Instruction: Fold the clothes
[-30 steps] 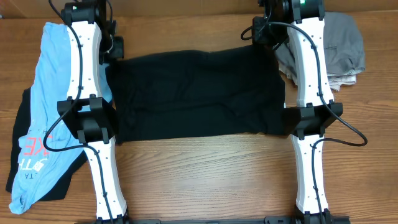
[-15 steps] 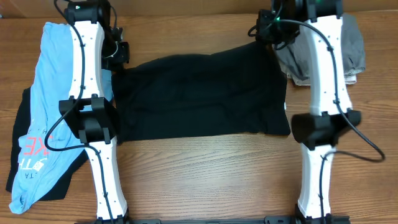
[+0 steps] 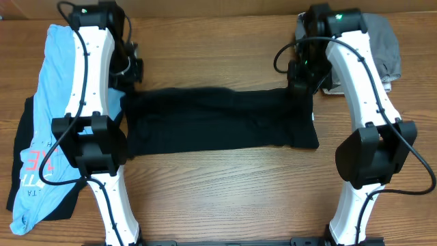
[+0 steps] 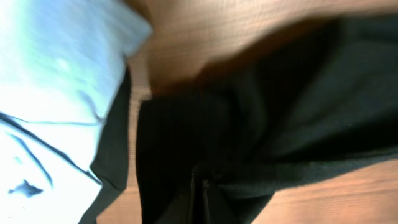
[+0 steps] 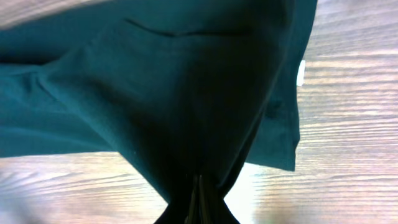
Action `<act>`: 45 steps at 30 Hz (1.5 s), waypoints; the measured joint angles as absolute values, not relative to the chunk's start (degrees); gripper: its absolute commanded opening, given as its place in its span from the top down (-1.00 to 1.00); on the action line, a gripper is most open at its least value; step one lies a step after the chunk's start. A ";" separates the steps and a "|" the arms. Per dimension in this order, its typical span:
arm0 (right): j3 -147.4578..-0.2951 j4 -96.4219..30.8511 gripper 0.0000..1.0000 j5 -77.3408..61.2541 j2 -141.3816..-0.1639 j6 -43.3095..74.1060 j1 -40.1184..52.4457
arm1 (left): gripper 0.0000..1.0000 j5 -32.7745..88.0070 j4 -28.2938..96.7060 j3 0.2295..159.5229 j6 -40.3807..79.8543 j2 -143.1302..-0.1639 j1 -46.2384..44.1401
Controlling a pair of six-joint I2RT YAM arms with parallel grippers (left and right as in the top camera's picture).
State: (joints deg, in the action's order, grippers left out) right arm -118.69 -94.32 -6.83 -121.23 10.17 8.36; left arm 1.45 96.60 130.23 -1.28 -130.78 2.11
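A plain black garment (image 3: 218, 123) lies as a wide band across the middle of the table. My left gripper (image 3: 131, 87) is shut on its far left corner, and my right gripper (image 3: 300, 87) is shut on its far right corner. In the left wrist view the black cloth (image 4: 261, 124) bunches into the closed left gripper (image 4: 202, 198) at the bottom edge. In the right wrist view the black garment (image 5: 186, 93) hangs from the shut right gripper (image 5: 199, 194), and a small white tag (image 5: 301, 73) shows at its right hem.
A light blue garment with red lettering (image 3: 51, 102) lies at the left over another black one (image 3: 26, 130), close to the left arm. A grey garment (image 3: 384, 44) is heaped at the back right. Bare wood table (image 3: 225, 191) runs along the front.
Both grippers have drawn the black garment's far edge toward the front of the table. The cloth now shows as a narrower band, and both arms have swung nearer.
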 measured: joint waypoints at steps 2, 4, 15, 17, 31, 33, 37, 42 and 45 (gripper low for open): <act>-114.61 -92.14 0.92 -6.52 -120.99 10.26 8.21 | 0.92 0.93 95.94 126.26 -1.65 -130.78 2.11; -110.04 -89.65 0.92 -6.33 -120.88 10.24 7.60 | 0.92 0.51 94.63 122.02 -1.93 -130.80 2.11; -95.72 -80.14 0.53 -7.07 -120.09 9.52 0.58 | -0.33 0.16 86.85 104.01 -4.03 -130.87 2.11; -95.72 -79.66 0.30 -7.73 -120.07 9.08 -0.56 | -0.56 0.14 86.24 103.13 -4.12 -130.87 2.11; -96.42 -79.07 -0.23 -14.09 -116.11 4.95 -0.08 | -1.00 8.38 73.95 100.84 -9.56 -130.34 4.25; -96.44 -79.07 -0.23 -14.39 -115.87 4.86 0.64 | -1.00 8.73 72.64 99.31 -10.26 -129.40 4.54; -96.44 -78.56 -0.23 -14.79 -115.87 4.84 2.42 | -0.99 9.30 70.83 97.14 -11.40 -128.03 4.97; -96.44 -78.24 -0.23 -14.92 -115.87 4.84 3.84 | -1.00 10.11 71.61 97.08 -12.27 -127.66 5.52; -96.44 -78.22 -0.24 -15.42 -115.87 4.86 3.88 | -1.00 10.07 72.84 96.07 -12.21 -126.50 6.02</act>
